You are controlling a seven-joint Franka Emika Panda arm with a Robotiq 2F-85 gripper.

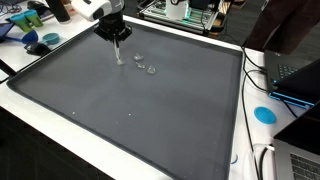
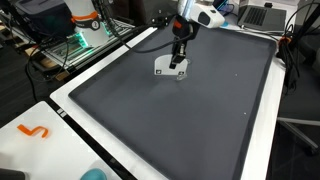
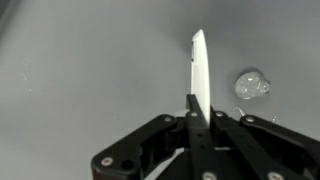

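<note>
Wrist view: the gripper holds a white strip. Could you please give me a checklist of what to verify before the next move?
1. Grip: the gripper is shut on the white strip, which stands straight and centred between the fingers: ok.
2. Strip tip touching the grey mat: cannot tell; no view shows the tip clearly.
3. The clear piece lies to the side of the strip and apart from it: ok.
4. The gripper is well inside the mat's rim in both exterior views: ok.
</note>
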